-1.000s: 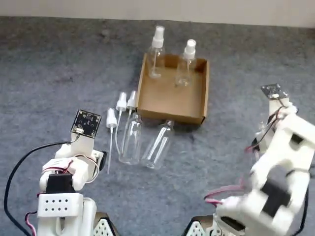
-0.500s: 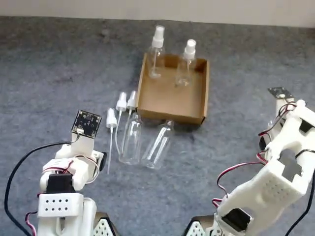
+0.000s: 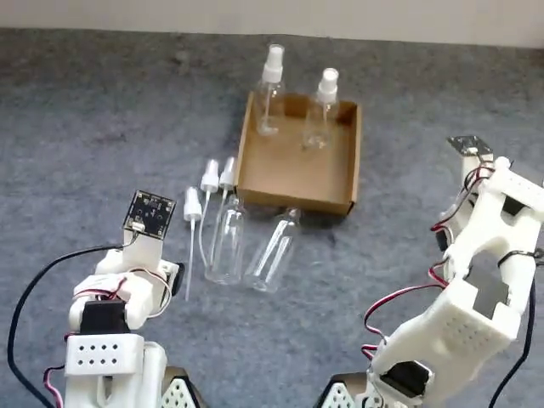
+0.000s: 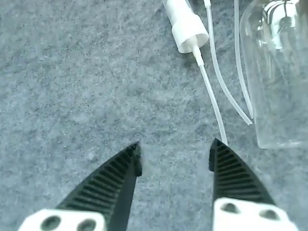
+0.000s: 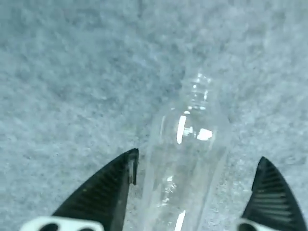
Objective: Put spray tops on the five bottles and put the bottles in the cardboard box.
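Five clear plastic bottles are present. Two capped bottles, one at the left (image 3: 270, 102) and one at the right (image 3: 320, 119), stand upright against the far wall of the cardboard box (image 3: 289, 183), and each carries a white spray top. The box is a shallow, open, brown rectangular tray on the grey, felt-like tabletop (image 3: 102, 110).

Two uncapped bottles lie on their sides before the box's near wall:
- The straight bottle (image 3: 226, 242) has its long axis running near to far, with its neck toward the box.
- The slanted bottle (image 3: 274, 251) lies obliquely, with its neck up against the near wall; contact cannot be confirmed.

Three loose spray tops (image 3: 209, 177) lie beside the box's left corner. Their white heads point to the far side, and their thin translucent dip tubes trail toward the arms.

The fifth bottle (image 5: 185, 144) lies on the tabletop between the fingers of the right pincer (image 5: 198, 156). That pincer is spread wide and shows no contact with the bottle. The bottle's threaded, open neck points away from the pincer.

The left pincer (image 4: 176, 143) is partly spread and holds nothing. Its black, ribbed, triangular fingers sit over the tabletop. The tube end of the outermost spray top (image 4: 185, 26) lies just beside one fingertip.
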Available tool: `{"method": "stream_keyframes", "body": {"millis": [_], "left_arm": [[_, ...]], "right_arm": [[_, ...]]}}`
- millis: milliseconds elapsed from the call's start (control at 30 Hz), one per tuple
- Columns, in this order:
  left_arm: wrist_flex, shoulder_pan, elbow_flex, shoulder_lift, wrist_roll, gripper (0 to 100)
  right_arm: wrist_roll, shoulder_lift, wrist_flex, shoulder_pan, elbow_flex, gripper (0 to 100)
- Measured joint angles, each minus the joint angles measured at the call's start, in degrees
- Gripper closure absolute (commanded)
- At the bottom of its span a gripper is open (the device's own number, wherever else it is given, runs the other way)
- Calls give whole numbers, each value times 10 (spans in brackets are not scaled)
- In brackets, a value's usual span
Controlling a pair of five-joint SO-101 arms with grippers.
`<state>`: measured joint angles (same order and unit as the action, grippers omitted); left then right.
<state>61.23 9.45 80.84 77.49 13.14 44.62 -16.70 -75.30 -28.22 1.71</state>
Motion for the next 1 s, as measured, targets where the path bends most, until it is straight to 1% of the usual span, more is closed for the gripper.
{"method": "stream_keyframes", "body": {"millis": [133, 233, 400, 467, 600, 700, 733, 867, 1000], "left_arm": [[0, 0, 0, 0, 0, 819], [0, 0, 0, 0, 0, 819], [0, 0, 0, 0, 0, 819], [0, 0, 0, 0, 0, 819], [0, 0, 0, 0, 0, 819], [0, 0, 0, 0, 0, 819], [0, 0, 0, 0, 0, 819], [0, 0, 0, 0, 0, 819], [0, 0, 0, 0, 0, 819]], "right_arm": [[-30, 0, 0, 13, 0, 684], [-35, 0, 0, 20, -4, 684], [-36, -5, -2, 20, -49, 684], [-36, -31, -11, 20, -87, 685], [-36, -97, -76, 19, -161, 685], [-36, -125, -100, 15, -207, 685], [-36, -132, -102, 12, -215, 692], [-36, -156, -109, 6, -224, 775], [-24, -156, -120, 4, -224, 785]]}}
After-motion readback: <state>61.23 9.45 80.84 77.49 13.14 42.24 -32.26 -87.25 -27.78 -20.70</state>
